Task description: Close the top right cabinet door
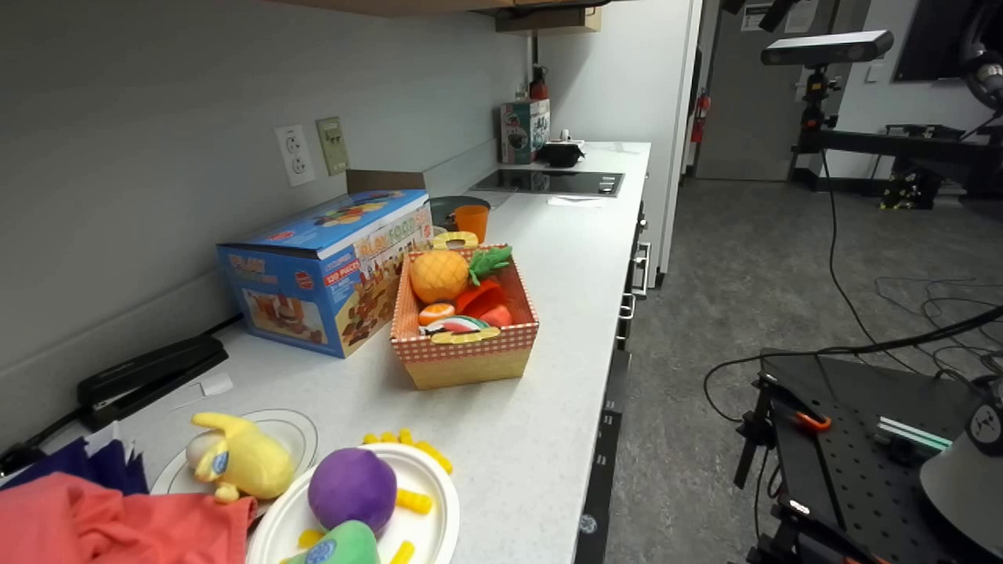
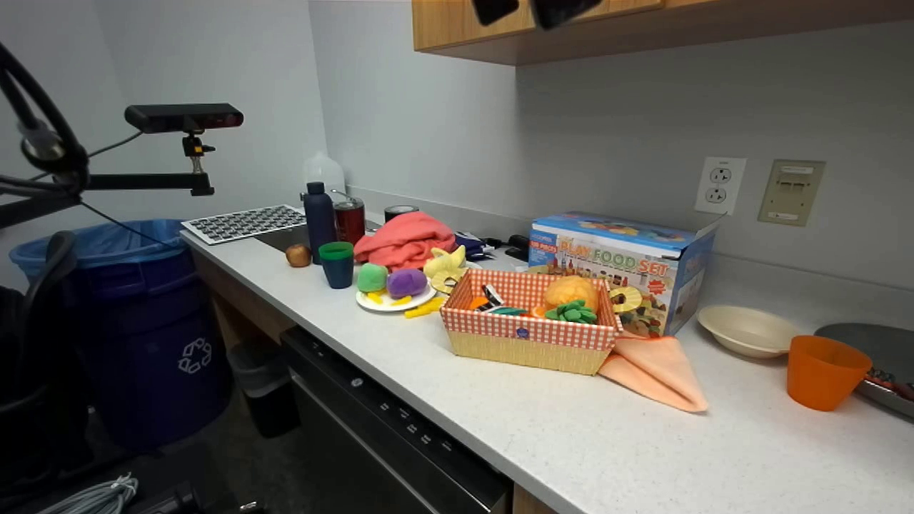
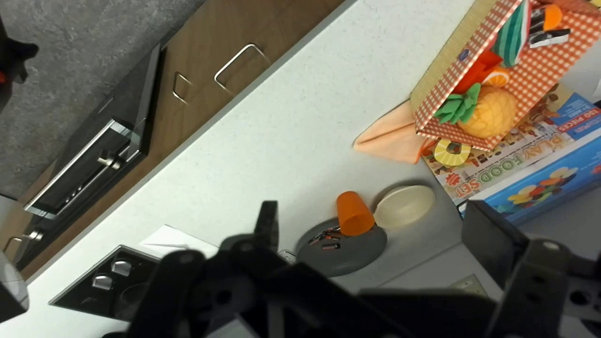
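The wooden upper cabinet [image 2: 643, 30] runs along the top edge of an exterior view, where only its underside and the lower strip of its front show. Its underside also shows in an exterior view [image 1: 392, 6]. The top right door cannot be made out, so I cannot tell whether it is open or shut. My gripper [image 3: 373, 209] is open in the wrist view, with its fingers wide apart and nothing between them. Its dark fingertips hang at the top edge in both exterior views [image 1: 754, 8] [image 2: 530, 8], overlapping the cabinet front in one picture. Contact with the cabinet cannot be told.
The white counter [image 2: 514, 421] carries a checked basket [image 2: 528, 350] of toy food, a play food box [image 1: 294, 301], an orange cup [image 3: 352, 211], a cream bowl [image 3: 406, 206] and a grey plate [image 3: 342, 258]. A cooktop [image 1: 552, 182] lies further along. Lower drawers [image 3: 277, 23] have metal handles.
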You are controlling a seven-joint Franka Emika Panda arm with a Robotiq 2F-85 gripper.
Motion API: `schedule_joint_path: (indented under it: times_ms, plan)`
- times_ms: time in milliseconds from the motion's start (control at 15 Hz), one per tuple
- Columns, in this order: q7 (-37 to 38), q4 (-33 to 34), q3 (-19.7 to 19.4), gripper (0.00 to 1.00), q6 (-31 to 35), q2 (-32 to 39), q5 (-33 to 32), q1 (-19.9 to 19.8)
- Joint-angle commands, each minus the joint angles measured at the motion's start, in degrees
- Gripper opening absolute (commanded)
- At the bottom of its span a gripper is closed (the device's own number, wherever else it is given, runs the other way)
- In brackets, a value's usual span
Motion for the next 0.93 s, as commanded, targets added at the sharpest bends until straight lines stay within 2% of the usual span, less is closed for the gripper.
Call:
schedule_joint_path:
  times_ms: [0, 267, 400, 867]
  plan:
    - [-0.5, 0.1, 0.4, 1.0, -0.1, 0.2, 0.6, -0.7]
    - [-0.5, 0.1, 0.4, 1.0, 0.0, 0.2, 0.6, -0.7]
    - [0.1, 2.3, -0.8, 1.0, 0.0, 1.3, 1.8, -0.7]
    - [1.0, 14.5, -4.9, 1.0, 3.1, 7.6, 0.4, -4.3]
